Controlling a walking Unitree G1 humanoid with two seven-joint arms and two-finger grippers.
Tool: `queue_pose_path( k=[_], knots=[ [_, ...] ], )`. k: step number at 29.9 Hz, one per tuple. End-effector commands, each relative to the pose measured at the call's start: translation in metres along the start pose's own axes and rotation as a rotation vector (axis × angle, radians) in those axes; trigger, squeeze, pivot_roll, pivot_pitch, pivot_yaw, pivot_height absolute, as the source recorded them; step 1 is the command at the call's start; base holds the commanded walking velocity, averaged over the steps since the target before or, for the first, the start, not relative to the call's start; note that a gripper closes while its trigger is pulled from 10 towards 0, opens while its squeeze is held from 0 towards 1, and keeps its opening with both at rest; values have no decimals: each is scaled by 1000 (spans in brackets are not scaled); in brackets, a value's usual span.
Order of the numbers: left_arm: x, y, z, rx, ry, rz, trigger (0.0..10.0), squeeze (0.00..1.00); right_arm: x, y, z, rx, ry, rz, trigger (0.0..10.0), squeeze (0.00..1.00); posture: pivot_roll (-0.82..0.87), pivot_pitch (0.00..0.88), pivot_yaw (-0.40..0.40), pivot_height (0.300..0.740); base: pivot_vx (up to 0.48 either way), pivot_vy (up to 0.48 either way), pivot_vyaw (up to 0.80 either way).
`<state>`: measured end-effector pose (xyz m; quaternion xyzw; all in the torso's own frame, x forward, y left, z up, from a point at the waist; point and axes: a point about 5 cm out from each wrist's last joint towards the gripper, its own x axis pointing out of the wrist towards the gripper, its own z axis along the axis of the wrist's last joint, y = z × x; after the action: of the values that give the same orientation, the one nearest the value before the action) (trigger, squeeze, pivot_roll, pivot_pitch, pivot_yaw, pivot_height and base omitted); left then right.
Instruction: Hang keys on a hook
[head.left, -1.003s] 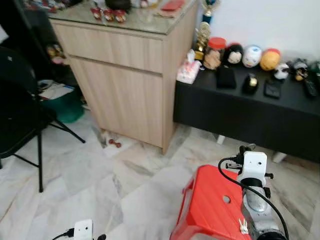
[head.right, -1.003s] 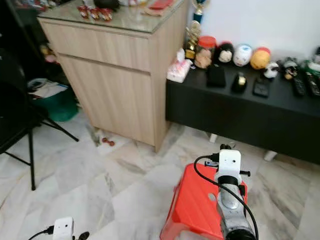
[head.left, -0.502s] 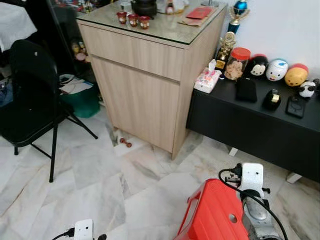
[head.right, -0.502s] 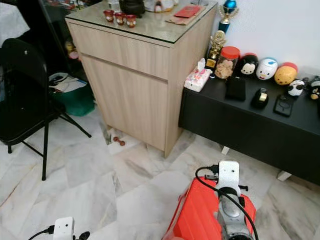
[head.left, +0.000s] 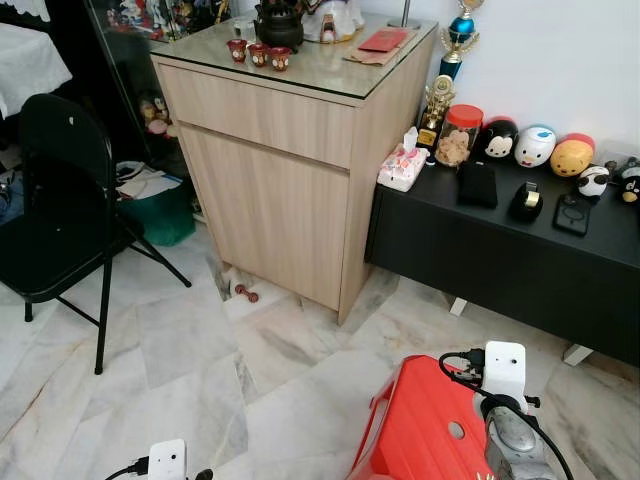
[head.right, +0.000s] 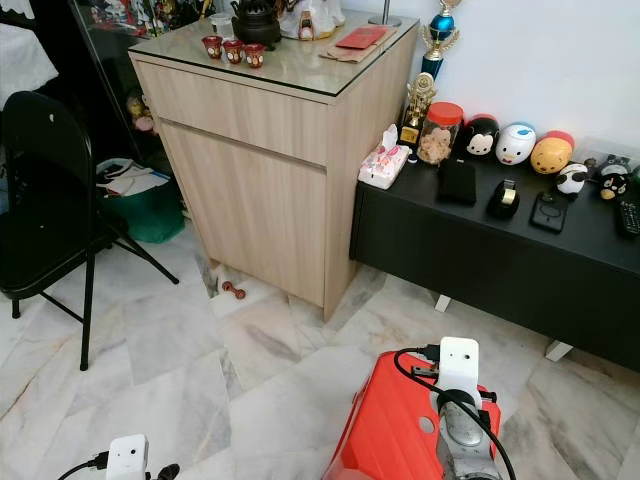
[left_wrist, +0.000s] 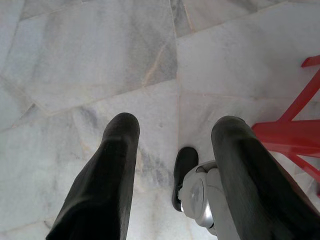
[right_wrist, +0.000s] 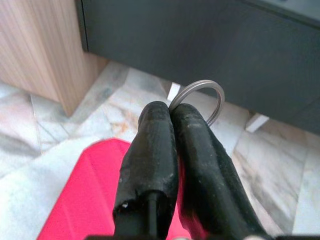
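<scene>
In the right wrist view my right gripper (right_wrist: 172, 112) is shut on a thin metal key ring (right_wrist: 202, 95), which sticks out past the fingertips; the keys themselves are hidden. In the eye views the right arm (head.left: 505, 400) reaches forward over a red stool (head.left: 425, 430) at the lower right. My left gripper (left_wrist: 175, 135) hangs low and open above the marble floor (left_wrist: 100, 60), with nothing between its fingers. The left arm's white wrist camera (head.left: 167, 460) peeks in at the bottom edge.
A tall wooden cabinet (head.left: 290, 170) with a glass top stands ahead. A low black bench (head.left: 520, 250) with figurines and a jar runs along the white wall to its right. A black folding chair (head.left: 60, 200) and a green tub (head.left: 160, 215) are at the left.
The camera has lifted and pulled back, so the cabinet top and the chair show more fully. My right arm stays over the red stool and the left arm stays low.
</scene>
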<state>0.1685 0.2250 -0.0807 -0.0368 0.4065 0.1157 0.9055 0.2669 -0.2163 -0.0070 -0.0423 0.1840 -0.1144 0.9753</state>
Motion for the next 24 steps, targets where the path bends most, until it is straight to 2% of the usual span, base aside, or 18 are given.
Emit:
queue_pose_path(
  k=[1,16,24],
  knots=[
    [-2,2,-7,-2,32,2,10000,0,3,-1,8,-1,-33,-3,10000,0,104,0,-4,740,0,0,0],
    [-2,2,-8,-3,32,-2,10000,0,6,2,17,-23,-69,7,10000,0,106,0,-9,740,0,0,0],
    [-2,2,-9,-11,34,-6,10000,0,6,4,19,-37,-86,17,10000,0,97,0,-9,740,-276,0,0]
  ],
)
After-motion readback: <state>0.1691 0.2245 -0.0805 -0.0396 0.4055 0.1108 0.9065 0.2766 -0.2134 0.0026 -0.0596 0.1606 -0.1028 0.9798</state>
